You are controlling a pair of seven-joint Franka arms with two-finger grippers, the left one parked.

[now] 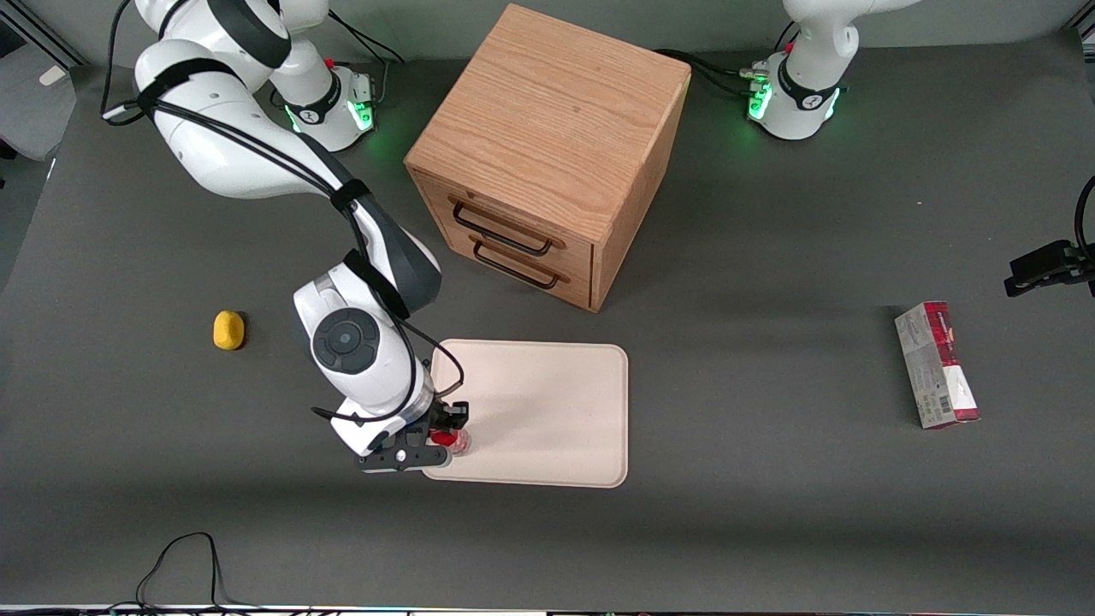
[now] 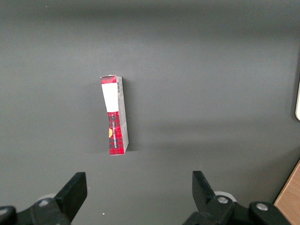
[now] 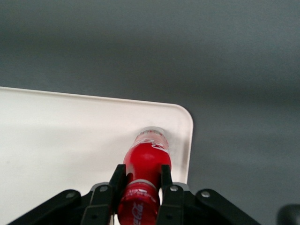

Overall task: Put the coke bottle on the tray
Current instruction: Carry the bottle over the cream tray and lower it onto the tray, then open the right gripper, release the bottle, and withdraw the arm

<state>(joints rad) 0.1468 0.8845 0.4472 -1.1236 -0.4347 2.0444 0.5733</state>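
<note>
The coke bottle point(image 3: 145, 176) is clamped upright at its neck by the closed gripper point(image 3: 139, 180), its base set inside a corner of the tray point(image 3: 56, 136).

The gripper point(image 1: 438, 438) hides most of the coke bottle point(image 1: 460, 441) from the front (just a red bit shows). Its cap is cut off at the wrist picture's edge.

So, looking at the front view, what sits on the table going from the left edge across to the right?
Yellow lump → gripper shut on the coke bottle, at the corner of the tray → red-and-grey carton. The wooden cabinet overlaps the tray sideways, so it is left out.
</note>
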